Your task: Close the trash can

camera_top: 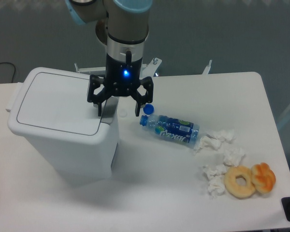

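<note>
The large white trash can (pixel 63 125) stands on the left of the table. Its flat lid (pixel 58 101) lies down flat on the bin. My gripper (pixel 119 112) hangs right over the can's right edge, fingers pointing down and spread apart, holding nothing. The left finger (pixel 99 110) sits at the lid's right rim; I cannot tell if it touches. The right finger (pixel 138 110) hangs over the table just beside the can.
A blue bottle cap (pixel 148 109) and a plastic bottle with a blue label (pixel 170 129) lie right of the gripper. Crumpled white tissues (pixel 221 154), a doughnut (pixel 240 181) and a bun (pixel 263 177) lie at the front right.
</note>
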Robot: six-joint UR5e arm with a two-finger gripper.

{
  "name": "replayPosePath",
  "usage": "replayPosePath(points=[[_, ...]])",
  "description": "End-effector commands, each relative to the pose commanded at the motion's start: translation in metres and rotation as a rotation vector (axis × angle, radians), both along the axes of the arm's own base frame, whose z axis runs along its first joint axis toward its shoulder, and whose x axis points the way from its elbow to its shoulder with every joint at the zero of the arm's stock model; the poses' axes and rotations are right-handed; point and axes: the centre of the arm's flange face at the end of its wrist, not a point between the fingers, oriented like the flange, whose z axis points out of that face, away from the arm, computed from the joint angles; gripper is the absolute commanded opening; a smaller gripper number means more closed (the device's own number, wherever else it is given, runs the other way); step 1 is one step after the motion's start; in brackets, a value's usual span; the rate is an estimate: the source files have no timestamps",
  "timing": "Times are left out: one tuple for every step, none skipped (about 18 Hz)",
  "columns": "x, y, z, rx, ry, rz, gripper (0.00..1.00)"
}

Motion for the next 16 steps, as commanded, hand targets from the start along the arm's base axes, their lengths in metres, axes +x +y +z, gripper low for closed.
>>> replayPosePath(points=[[0.000,0.000,0.000,0.000,0.000,0.000,1.00],[0.000,0.000,0.001,0.001,-0.002,0.001,1.00],[0.001,-0.001,0.004,0.004,-0.003,0.011,1.00],[0.002,-0.002,0.007,0.008,-0.002,0.012,1.00],[0.003,-0.002,0.007,0.009,-0.001,0.012,1.00],[0.003,-0.002,0.008,0.009,-0.001,0.012,1.00],[0.003,-0.002,0.008,0.009,-0.001,0.012,1.00],[0.003,-0.002,0.008,0.012,-0.002,0.011,1.00],[0.002,-0.002,0.012,0.020,-0.001,0.012,1.00],[0.001,-0.002,0.015,0.028,0.000,0.012,1.00],[0.000,-0.002,0.020,0.034,0.009,0.009,1.00],[-0.003,-0.003,0.021,0.035,0.015,0.007,1.00],[-0.006,-0.005,0.022,0.037,0.021,0.011,1.00],[-0.017,-0.011,0.027,0.047,0.033,0.026,1.00],[-0.033,-0.019,0.029,0.057,0.053,0.043,1.00],[-0.048,-0.024,0.030,0.067,0.076,0.047,1.00]])
